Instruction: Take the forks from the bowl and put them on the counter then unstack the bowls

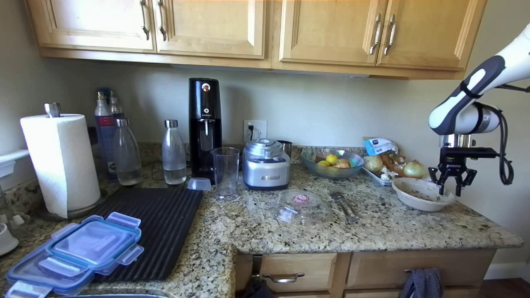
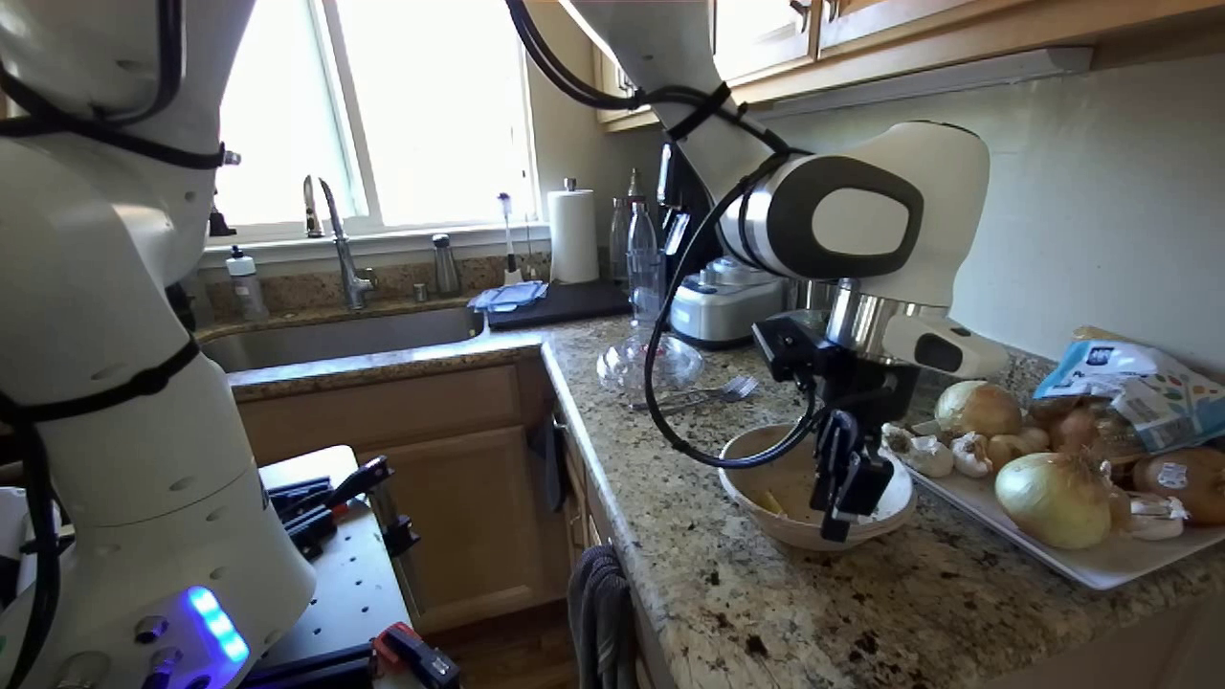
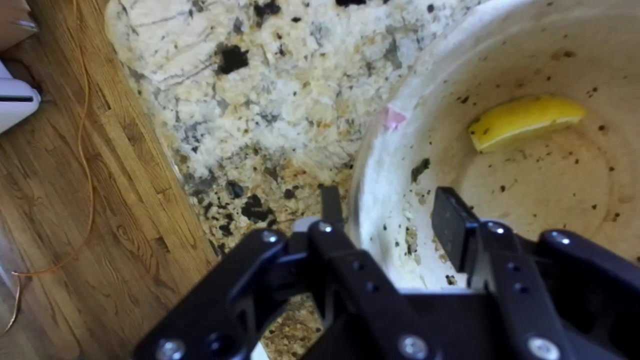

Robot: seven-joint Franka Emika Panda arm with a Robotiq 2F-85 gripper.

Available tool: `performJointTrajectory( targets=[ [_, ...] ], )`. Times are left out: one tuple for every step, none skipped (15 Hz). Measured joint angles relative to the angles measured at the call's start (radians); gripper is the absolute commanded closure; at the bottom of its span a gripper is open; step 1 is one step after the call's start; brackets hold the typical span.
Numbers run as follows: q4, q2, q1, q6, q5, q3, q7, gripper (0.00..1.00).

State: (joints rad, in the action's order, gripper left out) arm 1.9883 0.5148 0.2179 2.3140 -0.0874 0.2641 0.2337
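The forks (image 2: 732, 388) lie on the tabletop (image 1: 269, 231), well apart from the end effector (image 3: 391, 212): seemingly done. Its parted jaws, holding nothing, straddle the rim of the bowl (image 3: 385, 165); unstacking seems outstanding.

You had no lettering clear enough to read. Your views held these marks, too small or blurred: one nameplate (image 1: 271, 177) on a silver appliance (image 1: 266, 166); one round emblem (image 1: 205, 87) on a tall black machine (image 1: 195, 132); one round red label (image 1: 301, 199) on a clear plastic piece (image 1: 310, 212); print (image 2: 1101, 360) on a blue-and-white bag (image 2: 1144, 394); one sticker (image 2: 1171, 475) on a brown vegetable (image 2: 1196, 496).
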Motion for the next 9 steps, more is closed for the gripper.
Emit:
performJointTrajectory(
  targets=[
    [0.000,0.000,0.001,0.000,-0.003,-0.001,-0.001,0.85],
    [0.000,0.000,0.002,0.000,-0.005,-0.002,-0.002,0.87],
    [0.000,0.000,0.004,0.000,-0.006,-0.002,-0.003,0.87],
    [0.000,0.000,0.005,0.000,-0.008,-0.002,-0.004,0.89],
    [0.000,0.000,0.007,0.000,-0.010,-0.002,-0.005,0.89],
    [0.000,0.000,0.009,-0.001,-0.012,-0.002,-0.008,0.86],
    [-0.001,0.000,0.009,-0.001,-0.016,-0.002,-0.012,0.82],
    [-0.001,0.000,0.010,-0.001,-0.018,-0.002,-0.017,0.77],
    [-0.001,0.000,0.011,-0.001,-0.021,-0.002,-0.020,0.84]
  ],
)
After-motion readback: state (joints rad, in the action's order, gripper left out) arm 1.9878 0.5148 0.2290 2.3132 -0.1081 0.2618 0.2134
